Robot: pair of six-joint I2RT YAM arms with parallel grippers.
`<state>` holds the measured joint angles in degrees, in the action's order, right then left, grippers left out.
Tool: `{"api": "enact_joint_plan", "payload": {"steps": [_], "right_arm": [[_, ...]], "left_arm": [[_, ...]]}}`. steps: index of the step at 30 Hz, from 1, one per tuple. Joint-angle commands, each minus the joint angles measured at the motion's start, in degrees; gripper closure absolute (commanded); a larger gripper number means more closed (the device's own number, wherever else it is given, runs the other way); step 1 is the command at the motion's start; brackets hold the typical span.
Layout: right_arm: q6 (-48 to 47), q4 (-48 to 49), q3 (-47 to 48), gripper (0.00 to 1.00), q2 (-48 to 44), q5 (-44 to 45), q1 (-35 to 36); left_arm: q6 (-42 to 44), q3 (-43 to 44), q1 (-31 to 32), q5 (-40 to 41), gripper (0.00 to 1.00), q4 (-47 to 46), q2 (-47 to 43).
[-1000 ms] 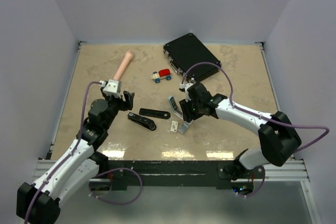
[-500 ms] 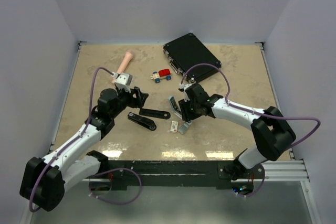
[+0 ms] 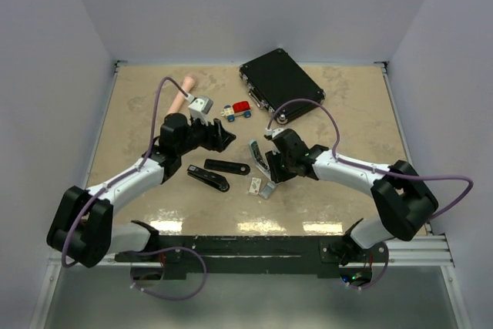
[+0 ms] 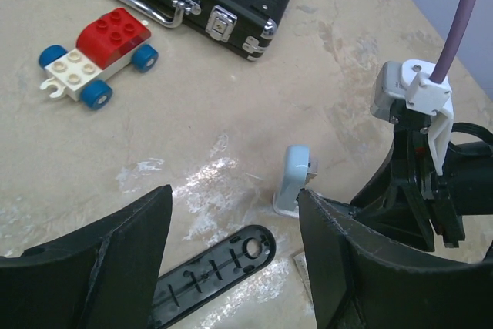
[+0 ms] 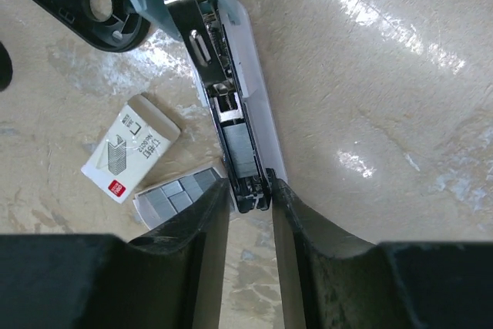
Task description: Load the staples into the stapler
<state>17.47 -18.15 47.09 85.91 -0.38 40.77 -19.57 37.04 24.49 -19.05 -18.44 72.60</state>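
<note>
Top view, left gripper point(image 3: 222, 138): jaws wide with nothing between them, above the table point(image 3: 146, 121), at 10 o'clock from the stapler point(image 3: 256, 156).
Top view, right gripper point(image 3: 269, 173): low, at the stapler's 5 o'clock end.
Top view, staples point(image 3: 268, 189): flat on the table, just at 6 o'clock of the right gripper. The white box point(image 3: 255, 185) is just at their 9 o'clock.
Top view, others: the case point(image 3: 281, 82) is at 12 o'clock of the stapler and the toy car point(image 3: 237, 111) at 11 o'clock.
Left wrist view, left gripper point(image 4: 235, 206): fingers point(image 4: 115, 260) far apart and empty. A black strip point(image 4: 219, 271) lies on the table under the gap.
Left wrist view, stapler point(image 4: 295, 179): beyond the gap, with the right arm point(image 4: 431, 182) at its 3 o'clock.
Right wrist view, right gripper point(image 5: 250, 190): narrow, fingertips point(image 5: 212, 213) closed against both sides of the stapler's point(image 5: 223, 90) near end.
Right wrist view, stapler: open with the metal channel facing up, running away toward 11 o'clock.
Right wrist view, staples point(image 5: 179, 194): on the table outside the stapler, at 9 o'clock of the gripper. The box point(image 5: 131, 148) is at their 10 o'clock.
</note>
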Motion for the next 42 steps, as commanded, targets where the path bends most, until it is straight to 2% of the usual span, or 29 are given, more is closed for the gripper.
{"api": "enact_joint_plan", "payload": {"steps": [1,14,22,27,29,33,36,42], "right_arm": [[2.39,3.82,-1.47,0.69,-2.76,3.36,2.20],[-0.07,14.90,-2.71,0.98,-2.33,6.09,5.19],[-0.60,17.53,-2.00,1.00,0.31,4.78,5.28],[-0.69,17.89,-1.74,1.00,1.80,4.34,5.19],[-0.51,17.89,-1.48,1.00,2.07,4.25,5.28],[-0.60,17.89,-1.30,1.00,2.16,4.43,5.19],[-0.42,19.45,-1.39,1.00,2.25,4.25,5.19],[0.28,21.23,-1.65,1.00,2.51,4.34,5.19]], "left_arm": [[-0.73,3.92,1.26,-5.12,0.29,-5.47,2.98],[8.05,8.58,3.02,-11.53,0.29,-11.00,14.50],[14.29,8.40,4.25,-10.75,0.33,-15.48,18.27],[17.81,9.02,5.39,-9.43,0.42,-16.55,20.30],[19.31,9.63,6.00,-9.52,0.55,-15.67,21.27],[19.31,8.58,8.02,-9.26,0.62,-15.31,21.01],[20.89,6.39,10.04,-8.46,0.77,-15.75,18.30],[20.02,1.12,13.82,-7.06,0.78,-16.45,13.55]]}}
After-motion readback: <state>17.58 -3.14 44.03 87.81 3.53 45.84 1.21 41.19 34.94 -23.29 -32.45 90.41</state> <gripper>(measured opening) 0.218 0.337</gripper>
